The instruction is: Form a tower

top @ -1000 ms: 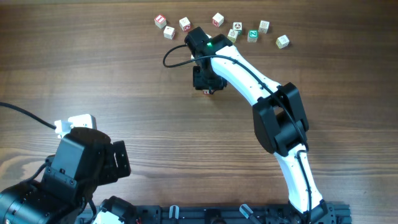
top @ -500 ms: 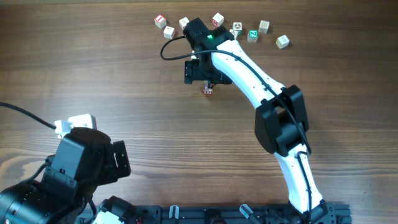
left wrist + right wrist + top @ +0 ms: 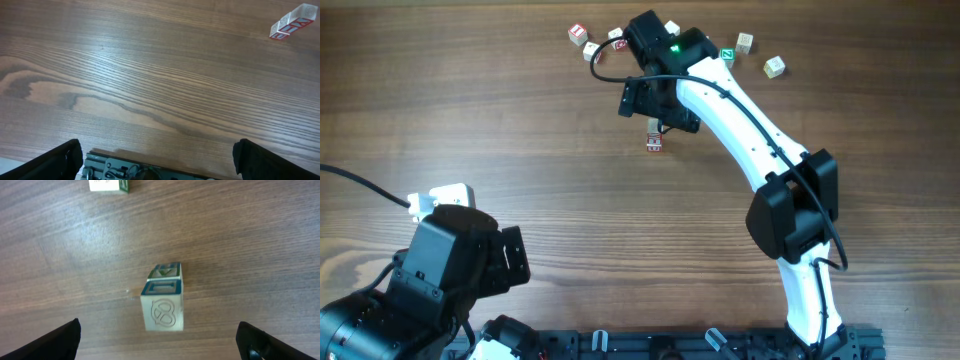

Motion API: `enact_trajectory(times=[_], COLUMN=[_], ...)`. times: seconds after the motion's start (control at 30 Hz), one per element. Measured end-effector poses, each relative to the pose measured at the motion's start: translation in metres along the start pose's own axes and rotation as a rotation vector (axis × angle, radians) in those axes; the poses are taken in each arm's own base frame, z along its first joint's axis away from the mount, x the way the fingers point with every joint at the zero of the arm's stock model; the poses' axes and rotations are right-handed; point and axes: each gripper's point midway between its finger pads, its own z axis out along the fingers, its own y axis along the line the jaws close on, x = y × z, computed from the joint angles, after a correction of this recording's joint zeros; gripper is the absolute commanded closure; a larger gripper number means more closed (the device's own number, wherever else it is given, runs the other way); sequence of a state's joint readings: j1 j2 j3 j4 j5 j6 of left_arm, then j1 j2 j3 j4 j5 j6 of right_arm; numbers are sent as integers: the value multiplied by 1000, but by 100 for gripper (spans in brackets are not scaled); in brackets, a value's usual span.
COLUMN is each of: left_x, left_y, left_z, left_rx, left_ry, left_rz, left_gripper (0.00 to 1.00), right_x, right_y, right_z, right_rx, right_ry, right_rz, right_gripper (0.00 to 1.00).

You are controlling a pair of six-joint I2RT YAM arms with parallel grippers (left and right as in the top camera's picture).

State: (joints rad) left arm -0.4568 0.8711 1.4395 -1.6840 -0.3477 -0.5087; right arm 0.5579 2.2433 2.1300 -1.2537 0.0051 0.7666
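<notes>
The tower (image 3: 654,142) is a narrow stack of pale cubes with red marks, standing alone on the wooden table. The right wrist view looks down on the tower (image 3: 162,297), whose top face carries a looped mark. My right gripper (image 3: 657,110) hovers just beyond and above it, open; in its own view the right gripper (image 3: 160,342) holds nothing and the tower stands clear between the spread fingers. The left wrist view shows the tower (image 3: 292,27) far off at the upper right. My left gripper (image 3: 157,160) is open and empty, high at the near left (image 3: 505,258).
Loose cubes lie along the far edge: red-marked ones (image 3: 578,33) on the left, a green-marked one (image 3: 728,55) and pale ones (image 3: 775,67) on the right. One cube (image 3: 107,185) shows at the top of the right wrist view. A black cable (image 3: 360,185) trails left.
My right gripper opened, let go of the cube on the tower, and drew back toward the far edge. The tower now shows uncovered. The left arm has not moved.
</notes>
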Motion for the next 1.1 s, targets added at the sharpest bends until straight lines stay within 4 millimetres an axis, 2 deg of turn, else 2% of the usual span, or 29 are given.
enact_trajectory(times=[0.17,0.33,0.4,0.43,0.47,0.6,0.77,0.97,1.1], left_x=[0,0,0,0,0,0,0,0,0], left_y=[0,0,0,0,0,0,0,0,0], left_z=[0,0,0,0,0,0,0,0,0], left_rx=[0,0,0,0,0,0,0,0,0], left_ry=[0,0,0,0,0,0,0,0,0], left_rz=[0,0,0,0,0,0,0,0,0], left_gripper=[0,0,0,0,0,0,0,0,0], right_x=[-7,-3,-5,-6,-6,0,0,6,7], right_y=[1,-3,-2,0,-1,-5,-5,-11,-11], right_z=[1,29,32,32,35,54,57,77,78], right_rx=[-14,-11,-16,-22,-18,7,10,39,41], right_ry=[-17,-15,-21,-28,-23,14,18,58,60], right_rz=[-27,-110,-151,-170,-189,-221,-242,-250,-254], right_gripper=[0,2,8,16,19,23,37,51,60])
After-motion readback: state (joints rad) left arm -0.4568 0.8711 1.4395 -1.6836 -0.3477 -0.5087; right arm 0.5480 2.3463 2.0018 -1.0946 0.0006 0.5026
